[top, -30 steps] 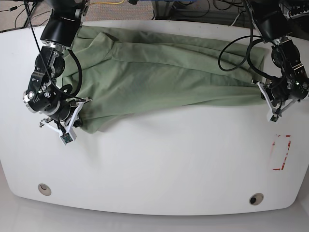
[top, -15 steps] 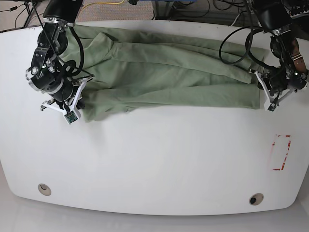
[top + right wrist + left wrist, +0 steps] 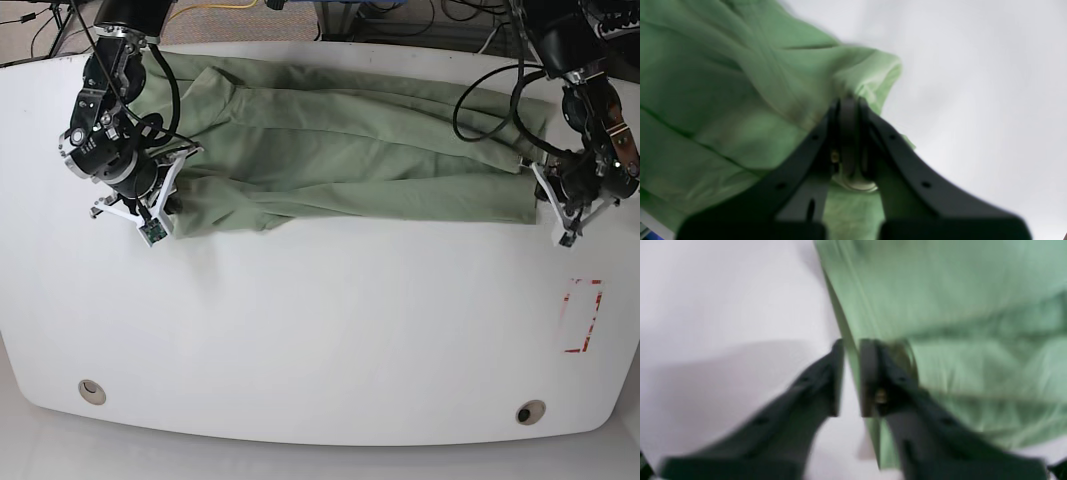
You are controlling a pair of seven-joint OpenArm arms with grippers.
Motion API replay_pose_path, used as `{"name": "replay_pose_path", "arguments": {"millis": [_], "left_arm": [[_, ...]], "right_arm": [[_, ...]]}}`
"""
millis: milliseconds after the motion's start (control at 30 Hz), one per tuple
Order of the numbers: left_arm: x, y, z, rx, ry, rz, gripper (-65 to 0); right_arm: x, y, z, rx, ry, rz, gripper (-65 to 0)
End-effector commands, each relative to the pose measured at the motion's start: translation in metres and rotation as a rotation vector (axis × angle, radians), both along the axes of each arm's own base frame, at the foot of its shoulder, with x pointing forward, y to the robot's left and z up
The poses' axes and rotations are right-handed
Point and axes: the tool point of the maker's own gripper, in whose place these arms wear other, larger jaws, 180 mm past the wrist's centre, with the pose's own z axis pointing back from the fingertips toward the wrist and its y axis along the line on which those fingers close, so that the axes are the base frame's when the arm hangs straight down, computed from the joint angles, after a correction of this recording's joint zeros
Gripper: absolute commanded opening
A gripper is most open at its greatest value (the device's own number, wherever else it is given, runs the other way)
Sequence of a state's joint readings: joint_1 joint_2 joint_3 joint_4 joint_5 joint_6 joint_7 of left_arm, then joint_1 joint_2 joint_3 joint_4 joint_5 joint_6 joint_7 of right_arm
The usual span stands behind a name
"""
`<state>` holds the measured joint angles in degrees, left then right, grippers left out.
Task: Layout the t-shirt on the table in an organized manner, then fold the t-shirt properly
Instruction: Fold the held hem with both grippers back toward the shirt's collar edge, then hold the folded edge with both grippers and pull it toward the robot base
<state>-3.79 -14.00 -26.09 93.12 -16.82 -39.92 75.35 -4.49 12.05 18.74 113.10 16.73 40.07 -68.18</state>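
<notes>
T-shirt (image 3: 340, 150) lies long across far half of table (image 3: 330, 330), bunched, near edge pulled farther back than a moment ago. Left claw (image 3: 850, 378) just let go: small gap, shirt edge loose between tips. Right claw (image 3: 849, 133) pinched tight on shirt corner. Spreading not done; folding waits.

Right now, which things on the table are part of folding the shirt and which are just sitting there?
Part of the job:
- t-shirt
- table
- left gripper, slightly open at the shirt's edge
- right gripper, shut on the shirt

Just there:
- red rectangle mark
- two round holes
- cables
</notes>
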Motion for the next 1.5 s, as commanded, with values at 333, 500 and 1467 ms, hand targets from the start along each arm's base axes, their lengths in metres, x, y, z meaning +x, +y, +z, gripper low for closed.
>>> {"name": "replay_pose_path", "arguments": {"millis": [333,500,1467], "left_arm": [[0.042,0.014,0.008,-0.111,-0.048,0.083,-26.9],[0.048,0.008,-0.007,-0.174,-0.034,0.092,-26.9],[0.041,-0.006,-0.041,-0.244,0.026,0.089,-62.8]], "right_arm": [[0.008,-0.001,0.012,-0.003,-0.045,0.004,-64.7],[0.008,-0.001,0.012,-0.003,-0.045,0.004,-64.7],[0.008,0.002,0.012,0.011,-0.050,0.000,-64.7]]}}
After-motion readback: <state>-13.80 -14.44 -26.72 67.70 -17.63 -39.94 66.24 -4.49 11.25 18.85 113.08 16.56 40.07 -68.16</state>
